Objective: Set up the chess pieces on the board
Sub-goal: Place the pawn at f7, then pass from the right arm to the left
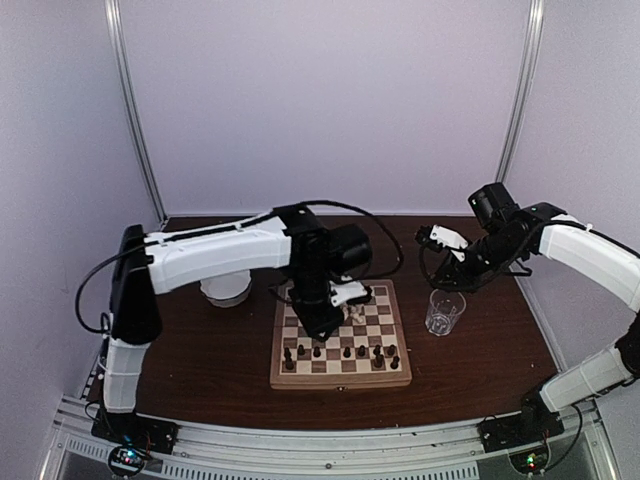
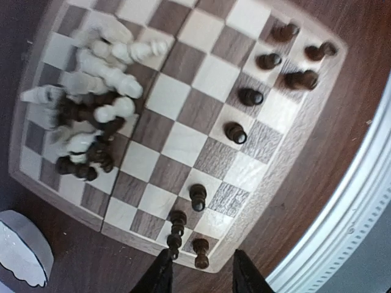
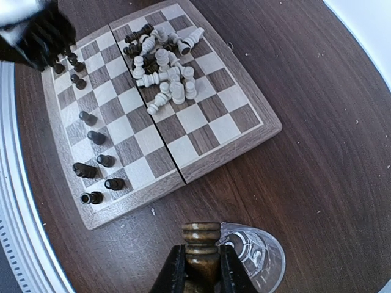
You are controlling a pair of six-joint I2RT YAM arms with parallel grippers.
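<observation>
The board [image 1: 340, 378] lies in the middle of the table. Several dark chess pieces [image 1: 346, 351] stand along its near rows. A heap of cream and dark pieces [image 2: 91, 104] lies at its far side, also in the right wrist view [image 3: 162, 73]. My left gripper [image 2: 201, 278] is open and empty, low over the board's near-left corner [image 1: 318, 328], with dark pieces [image 2: 177, 227] standing just ahead of its fingers. My right gripper [image 3: 201, 274] is shut on a dark brown piece [image 3: 201, 241], held high to the right of the board [image 1: 437, 238].
A clear drinking glass [image 1: 444, 312] stands right of the board, directly below my right gripper [image 3: 259, 253]. A white scalloped bowl [image 1: 226, 290] sits left of the board's far corner [image 2: 18, 256]. A metal rail [image 1: 320, 445] runs along the table's near edge.
</observation>
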